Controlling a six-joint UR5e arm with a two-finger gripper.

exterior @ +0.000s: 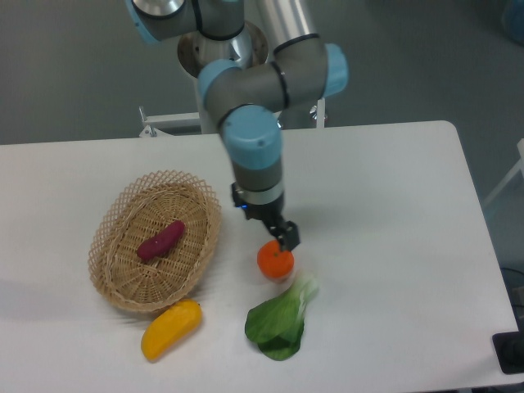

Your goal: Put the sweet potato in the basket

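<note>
- Inside the basket (123, 282), on its woven floor a little left of centre, lies the sweet potato (160, 241), tilted with its upper end toward the far right rim and clear of the wall all round.
- By its look the tuber should be firm and fairly light, with smooth matte skin that ought to give decent friction; it seems neither fragile nor squashy.
- If it needed taking up again, the thick middle, pinched across the short axis, looks the best hold, since the tapered ends would likely slide out of the pads.
- The wicker appears stiff but light, so a push from the side could shift it on the bench (385, 213).
- The arm reaches down from the far edge, forearm near vertical, wrist pointing at the bench well right of the basket.
- The gripper (286, 236) hangs just above the orange fruit (275, 260), nearly touching its top from this angle; nothing is seen between the fingers, but whether they stand apart or together I cannot tell.
- Near the front edge lie a yellow vegetable (170, 328) and a leafy green (281, 324).
- The placing looks done.
</note>
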